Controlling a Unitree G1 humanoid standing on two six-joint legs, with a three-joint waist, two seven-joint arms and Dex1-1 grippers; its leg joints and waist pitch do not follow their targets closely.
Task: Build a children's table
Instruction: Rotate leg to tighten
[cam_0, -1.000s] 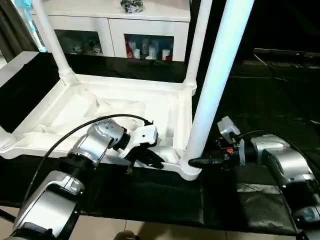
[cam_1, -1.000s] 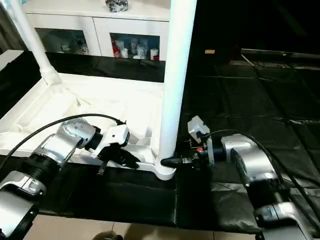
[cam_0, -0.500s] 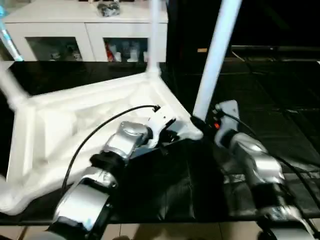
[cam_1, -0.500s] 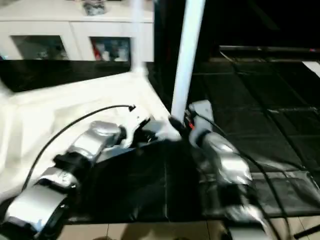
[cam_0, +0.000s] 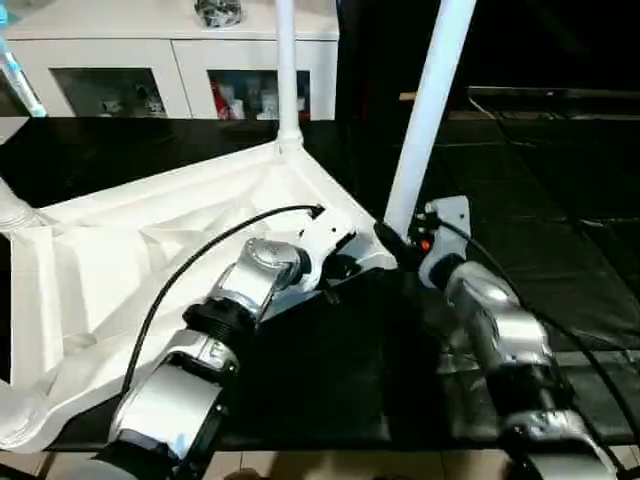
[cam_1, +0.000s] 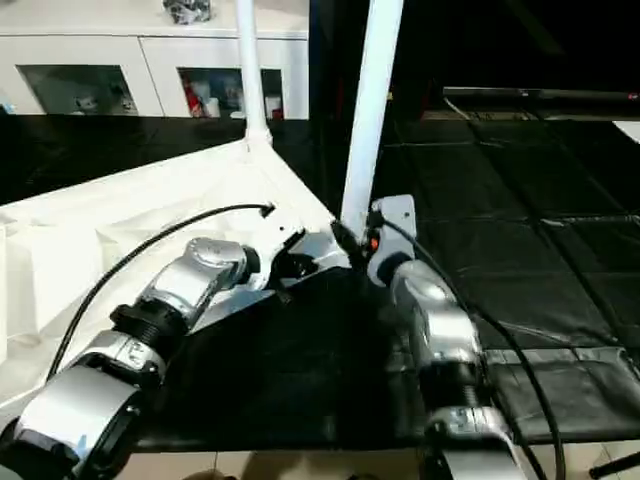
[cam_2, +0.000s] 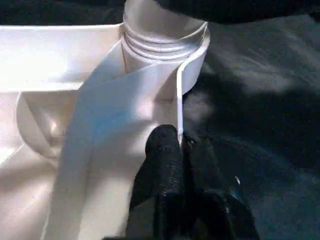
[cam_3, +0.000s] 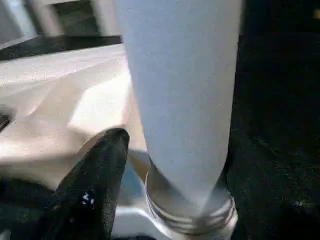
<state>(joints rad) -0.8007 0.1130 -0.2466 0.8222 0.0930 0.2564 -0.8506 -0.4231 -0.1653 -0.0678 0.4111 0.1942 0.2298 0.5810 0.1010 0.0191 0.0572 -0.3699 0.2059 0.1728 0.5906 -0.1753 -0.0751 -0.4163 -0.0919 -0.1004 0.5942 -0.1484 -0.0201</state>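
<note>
tabletop (cam_0: 150, 250) is seen underside-up on the black mat, near leg (cam_0: 425, 110) upright in its 3 o'clock corner socket; left gripper (cam_2: 181, 150) pinches the thin rim, right gripper (cam_3: 165, 165) fingers uncertain; judged light, stiff, slippery plastic, best held at rim or leg base.

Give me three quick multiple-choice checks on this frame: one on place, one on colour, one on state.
1. Where does the left gripper sit?
A. on the tabletop rim by a corner socket
B. on the cabinet
C. on the floor

2. Colour of the near leg?
A. black
B. white
C. red

3. State of the near leg?
A. lying flat
B. standing in the corner socket
C. held in the air away from the tabletop

Key: 1 A, its fingers pinch the thin rim beside the socket; 2 B, it matches the white tabletop; 3 B, its base sits in the socket, with the right gripper there.
</note>
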